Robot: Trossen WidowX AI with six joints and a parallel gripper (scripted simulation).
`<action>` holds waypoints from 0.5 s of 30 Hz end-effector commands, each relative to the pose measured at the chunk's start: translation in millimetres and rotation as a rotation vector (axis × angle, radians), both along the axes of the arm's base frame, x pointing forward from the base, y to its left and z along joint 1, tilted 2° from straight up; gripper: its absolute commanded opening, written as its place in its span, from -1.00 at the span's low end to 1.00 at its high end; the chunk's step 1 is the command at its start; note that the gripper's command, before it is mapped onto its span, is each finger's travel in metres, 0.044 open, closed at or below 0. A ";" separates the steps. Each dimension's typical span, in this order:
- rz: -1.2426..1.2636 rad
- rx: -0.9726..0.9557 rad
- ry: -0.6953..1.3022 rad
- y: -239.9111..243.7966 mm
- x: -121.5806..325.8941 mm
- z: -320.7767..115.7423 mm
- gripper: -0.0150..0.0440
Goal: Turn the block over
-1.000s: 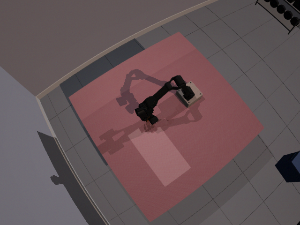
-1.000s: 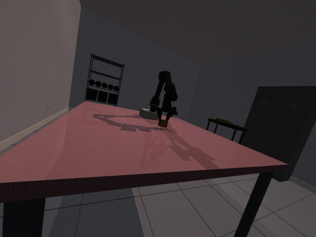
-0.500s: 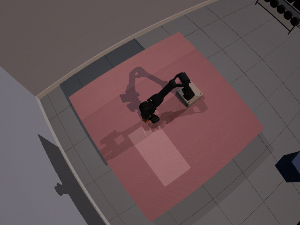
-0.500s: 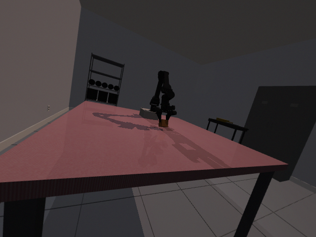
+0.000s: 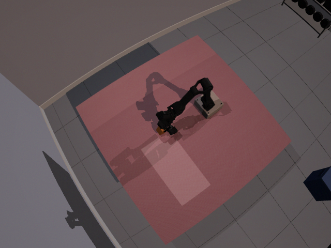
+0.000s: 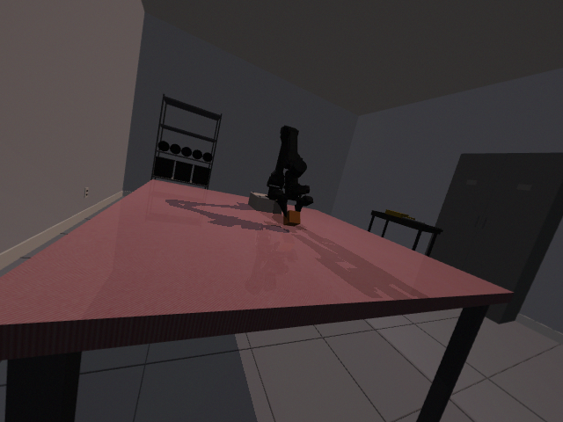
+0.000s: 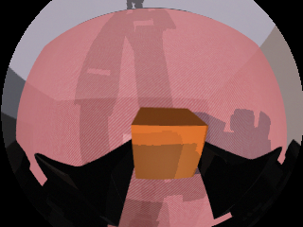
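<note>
The orange block (image 5: 160, 130) (image 6: 293, 218) (image 7: 166, 153) is between the two black fingers of my gripper (image 5: 161, 129) (image 6: 291, 214) (image 7: 166, 144), which is shut on it. In the wrist view one block face is bright orange with shadow across it, and the face above it is dark brown. No clear mark shows on the visible faces; the others are hidden. The block is low over the pink table (image 5: 227, 160) (image 6: 181, 272) (image 7: 189, 52), close to its surface. Whether it touches the table I cannot tell.
The arm's pale base (image 5: 209, 108) (image 6: 261, 201) stands on the table behind the gripper. A lighter rectangular patch (image 5: 181, 176) of light lies on the table near the block. Arm shadows cross the table. A shelf rack (image 6: 187, 128) and a dark cabinet (image 6: 495, 218) stand beyond the table.
</note>
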State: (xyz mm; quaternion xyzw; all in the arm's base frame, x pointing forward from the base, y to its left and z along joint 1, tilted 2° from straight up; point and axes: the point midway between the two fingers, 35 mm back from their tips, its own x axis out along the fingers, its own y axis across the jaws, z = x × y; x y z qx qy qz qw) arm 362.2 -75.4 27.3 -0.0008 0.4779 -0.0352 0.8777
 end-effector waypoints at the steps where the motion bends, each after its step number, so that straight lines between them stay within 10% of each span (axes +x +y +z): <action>1: 0.006 -0.001 -0.034 -0.3 2.9 -4.2 -0.49; 15: 0.007 -0.007 -0.238 -3.4 13.0 -27.9 -0.49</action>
